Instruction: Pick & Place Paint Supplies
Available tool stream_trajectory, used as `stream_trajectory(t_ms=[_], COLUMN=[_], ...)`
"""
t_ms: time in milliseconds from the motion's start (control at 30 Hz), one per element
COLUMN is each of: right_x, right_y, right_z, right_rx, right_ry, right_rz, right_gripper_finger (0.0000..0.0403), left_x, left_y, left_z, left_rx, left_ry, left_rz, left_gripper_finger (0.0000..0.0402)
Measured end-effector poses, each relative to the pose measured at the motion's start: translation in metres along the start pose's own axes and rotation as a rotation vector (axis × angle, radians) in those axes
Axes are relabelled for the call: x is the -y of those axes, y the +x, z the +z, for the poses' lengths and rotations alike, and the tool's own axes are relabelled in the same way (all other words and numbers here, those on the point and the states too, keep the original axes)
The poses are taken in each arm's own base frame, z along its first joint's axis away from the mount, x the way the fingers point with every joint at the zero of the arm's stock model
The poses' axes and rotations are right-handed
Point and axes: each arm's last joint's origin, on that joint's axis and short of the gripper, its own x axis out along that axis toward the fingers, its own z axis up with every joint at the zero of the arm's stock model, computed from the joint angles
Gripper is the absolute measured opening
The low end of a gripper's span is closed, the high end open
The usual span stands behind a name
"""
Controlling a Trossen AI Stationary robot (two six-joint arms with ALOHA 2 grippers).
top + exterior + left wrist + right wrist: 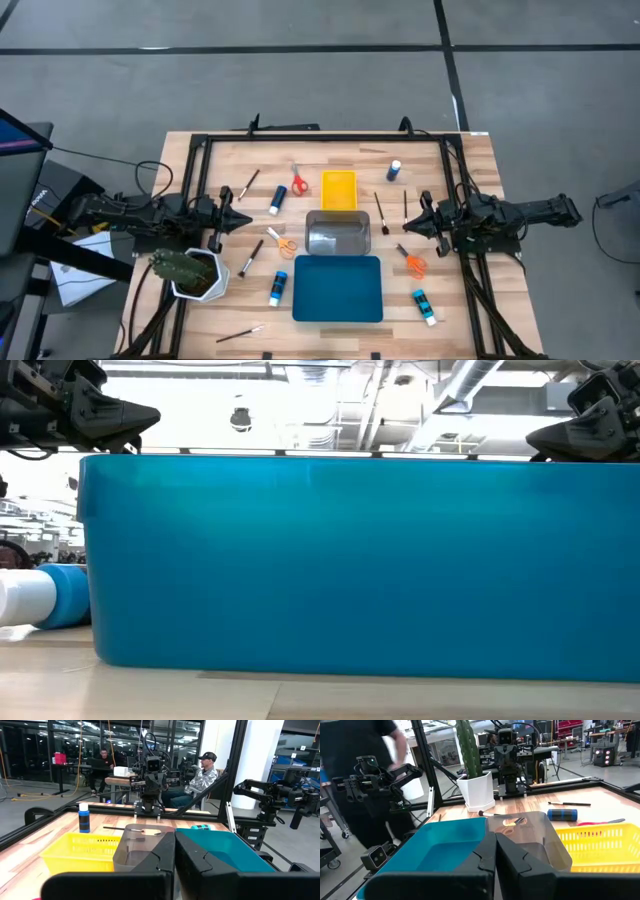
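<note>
two pincers shut and empty — left pincer (246,222), right pincer (408,226), blue tray (360,560) blocks low view

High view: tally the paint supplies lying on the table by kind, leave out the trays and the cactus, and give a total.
Blue bottles: 4
Scissors: 3 (1 red-handled, 2 orange-handled)
Paintbrushes: 5
Total: 12
</note>
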Motion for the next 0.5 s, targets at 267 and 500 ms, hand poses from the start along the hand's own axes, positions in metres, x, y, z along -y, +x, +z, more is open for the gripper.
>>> stream_trajectory(t_ms=[267,500], right_x=[0.0,0.0], right_y=[0.0,0.0], right_z=[0.0,0.0], right_rx=[0.0,0.0], right_ry=[0.0,0.0], right_rz=[0.0,0.0], right_gripper_finger=[0.0,0.0], left_x=[0.0,-0.0042], left_y=[0.0,0.0011], left_z=[0.0,0.0034], left_rx=[0.0,0.019], left_ry=[0.0,0.351], left_rz=[0.0,0.136], left_gripper_finger=[0.0,0.0])
